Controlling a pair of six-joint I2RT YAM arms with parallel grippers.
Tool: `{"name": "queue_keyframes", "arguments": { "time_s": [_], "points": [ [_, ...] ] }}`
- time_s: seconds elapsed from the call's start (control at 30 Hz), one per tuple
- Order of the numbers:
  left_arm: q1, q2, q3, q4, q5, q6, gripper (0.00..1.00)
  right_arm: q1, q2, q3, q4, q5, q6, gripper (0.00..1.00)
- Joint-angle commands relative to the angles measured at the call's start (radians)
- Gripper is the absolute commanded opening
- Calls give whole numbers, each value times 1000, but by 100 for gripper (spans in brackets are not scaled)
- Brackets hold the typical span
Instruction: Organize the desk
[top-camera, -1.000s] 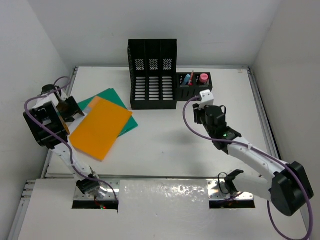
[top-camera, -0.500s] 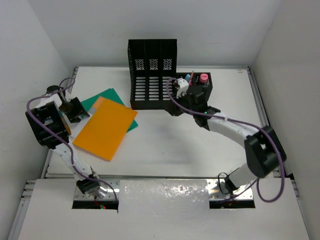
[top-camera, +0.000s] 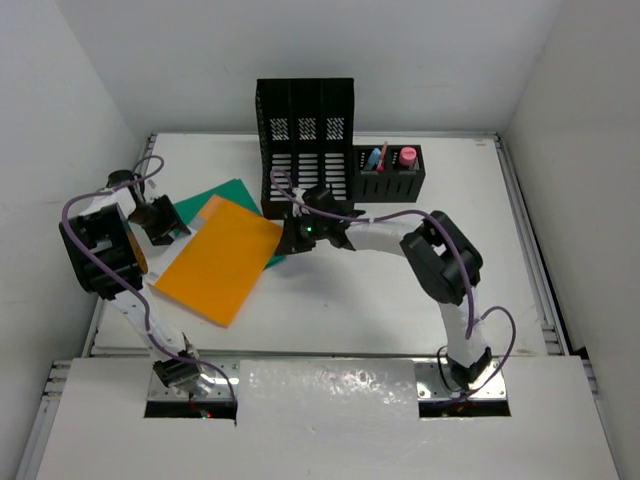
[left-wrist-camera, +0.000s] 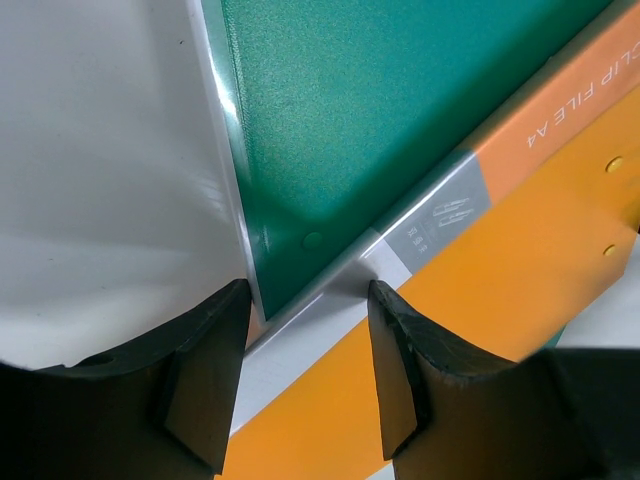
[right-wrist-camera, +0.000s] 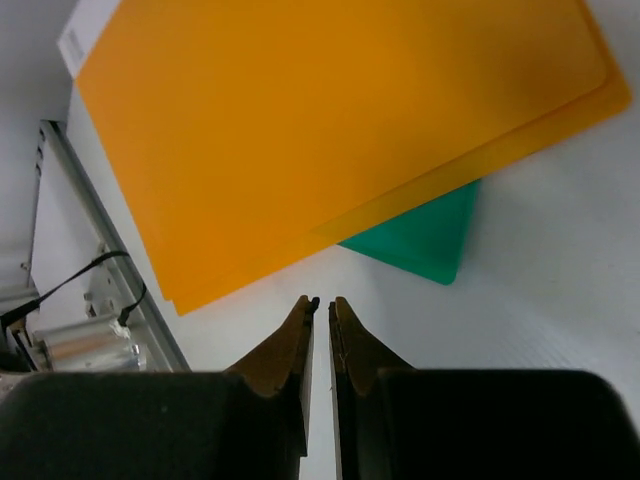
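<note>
**Orange folder (top-camera: 220, 262) could buckle between the two arms**

Main worry: both arms are on the same stack from opposite sides. Left end effector (left-wrist-camera: 305, 300) sits at the far-left corner, and right end effector (right-wrist-camera: 322, 302) comes in low at the right-hand edge. If I push from the right while the left pins that corner, I expect the cover to bow or crease, not slide.

Second: the right tips look low over the desk (right-wrist-camera: 530, 300), just short of the folder's edge. Nearly closed like that, they act as a wedge or pusher. They could ride over the edge, or shove the orange one off the green folder (right-wrist-camera: 425, 238) underneath and skew the pair.

Third: the stack's outer corner lies close to the side rail (right-wrist-camera: 95, 225). A leftward shove may carry it over.

Fourth: the right arm is stretched across in front of the black file holder (top-camera: 305, 150). Any swing of the elbow may clip it.

End effector state:
- Left: about half open, fingers either side of the silver spine corner where green and orange overlap. I can't tell whether it bears on them.
- Right: pinched almost closed, thin slit between the tips, nothing in it. It touches no folder that I can see.

Desk: white top under everything, with the folders on its left half and the file holder at the far middle.
</note>
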Motion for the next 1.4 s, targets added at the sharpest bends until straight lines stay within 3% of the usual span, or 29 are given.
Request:
{"name": "queue_keyframes", "arguments": {
  "time_s": [0.0, 0.4, 0.7, 1.07, 1.37],
  "points": [
    [-22, -47, -7, 28, 32, -28, 46, 7, 27, 73, -82, 34, 41, 9],
    [-59, -84, -56, 36, 23, -46, 47, 69, 142, 135, -173, 208, 9, 8],
    [-143, -93, -86, -5, 43, -35, 47, 104, 214, 206, -119, 191, 14, 7],
    [-160, -225, -154, -24, 179, -78, 47, 107, 219, 228, -118, 195, -8, 8],
    [-192, -363, -267, -61, 153, -101, 47, 107, 214, 224, -118, 203, -15, 8]
  ]
}}
